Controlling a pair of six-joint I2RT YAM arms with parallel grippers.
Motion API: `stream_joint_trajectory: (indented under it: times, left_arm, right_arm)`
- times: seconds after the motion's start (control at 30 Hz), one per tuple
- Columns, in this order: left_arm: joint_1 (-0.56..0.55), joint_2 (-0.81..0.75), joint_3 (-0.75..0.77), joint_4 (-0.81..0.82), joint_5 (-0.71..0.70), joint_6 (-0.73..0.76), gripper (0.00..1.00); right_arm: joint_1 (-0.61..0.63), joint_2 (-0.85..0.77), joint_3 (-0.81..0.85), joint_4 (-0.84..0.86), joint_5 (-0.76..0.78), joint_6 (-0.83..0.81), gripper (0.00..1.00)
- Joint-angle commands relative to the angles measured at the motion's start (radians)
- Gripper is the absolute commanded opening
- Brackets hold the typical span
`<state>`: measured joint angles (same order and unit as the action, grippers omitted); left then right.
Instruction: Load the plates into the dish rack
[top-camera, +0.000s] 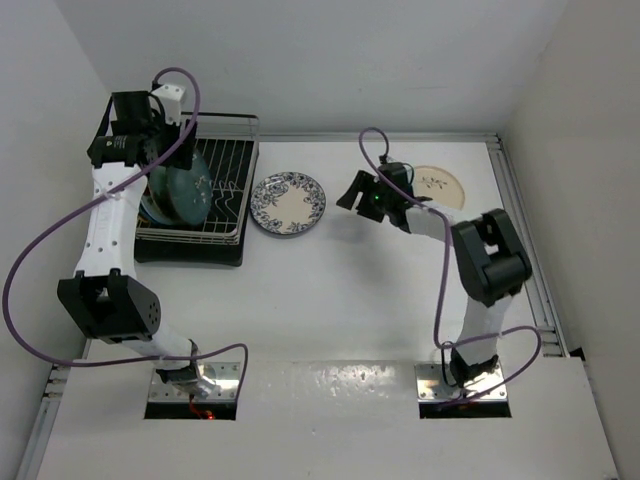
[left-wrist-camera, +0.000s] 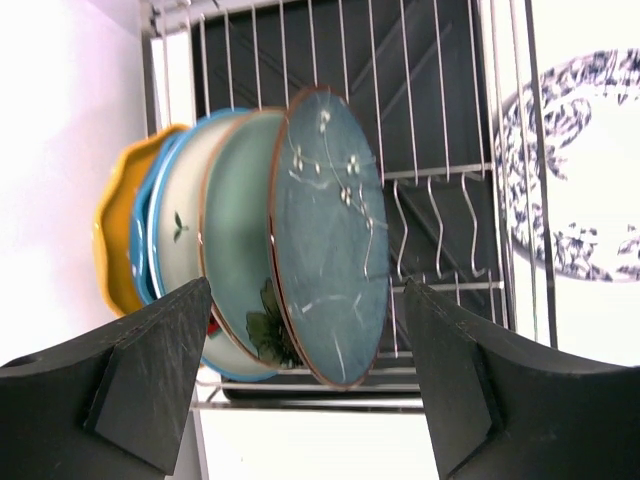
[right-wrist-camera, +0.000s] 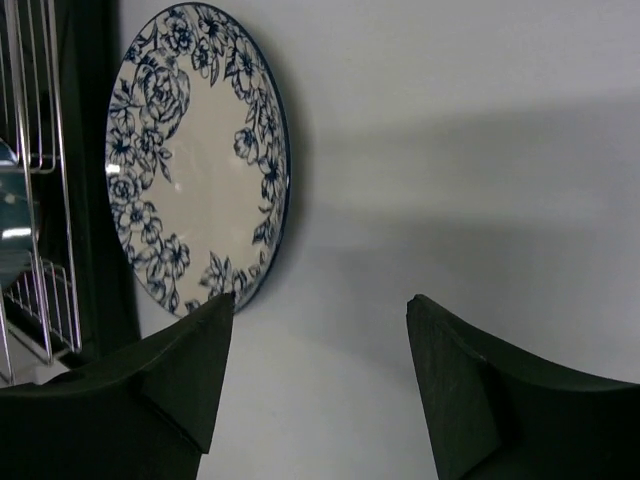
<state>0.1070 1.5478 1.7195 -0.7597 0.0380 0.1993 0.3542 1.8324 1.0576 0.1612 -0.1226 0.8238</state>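
The dish rack (top-camera: 225, 190) stands at the far left on its black tray. Several plates stand upright in it: yellow (left-wrist-camera: 115, 240), bright blue (left-wrist-camera: 143, 235), a white one (left-wrist-camera: 180, 220), mint green (left-wrist-camera: 235, 220) and dark teal (left-wrist-camera: 330, 220). My left gripper (top-camera: 160, 140) hovers open over them, empty, its jaws wide apart (left-wrist-camera: 308, 290). The blue-floral plate (top-camera: 288, 202) lies flat on the table right of the rack. My right gripper (top-camera: 352, 192) is open and empty just right of it (right-wrist-camera: 320, 300). A cream plate (top-camera: 443, 186) lies far right, partly behind the right arm.
Free tines (left-wrist-camera: 435, 220) stand in the rack's right half. White walls close in the left, the back and the right. A metal rail (top-camera: 525, 230) runs along the table's right edge.
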Motion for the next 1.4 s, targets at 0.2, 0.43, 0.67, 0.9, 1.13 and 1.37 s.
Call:
stream_joint_trajectory:
  times: [0.2, 0.43, 0.67, 0.9, 1.13, 1.37]
  left_arm:
    - [0.013, -0.057, -0.005, -0.058, 0.007, 0.031, 0.82]
    - [0.022, -0.057, -0.005, -0.067, 0.016, 0.031, 0.82]
    - [0.031, -0.057, 0.005, -0.076, 0.037, 0.031, 0.82]
    - [0.031, -0.038, 0.005, -0.086, 0.192, 0.022, 0.82]
    - [-0.024, 0.006, -0.015, -0.086, 0.471, 0.022, 0.82]
    - [-0.179, 0.08, -0.005, -0.104, 0.617, 0.049, 0.99]
  right_arm:
    - [0.097, 0.375, 0.314, 0.026, -0.08, 0.192, 0.62]
    - [0.127, 0.499, 0.341, 0.026, 0.03, 0.444, 0.53]
    - [0.137, 0.522, 0.325, -0.026, 0.104, 0.572, 0.0]
    - [0.086, 0.403, 0.067, 0.494, -0.043, 0.611, 0.0]
    - [0.0, 0.174, -0.262, 0.949, -0.213, 0.621, 0.0]
    - [-0.018, 0.001, -0.363, 1.069, -0.333, 0.583, 0.0]
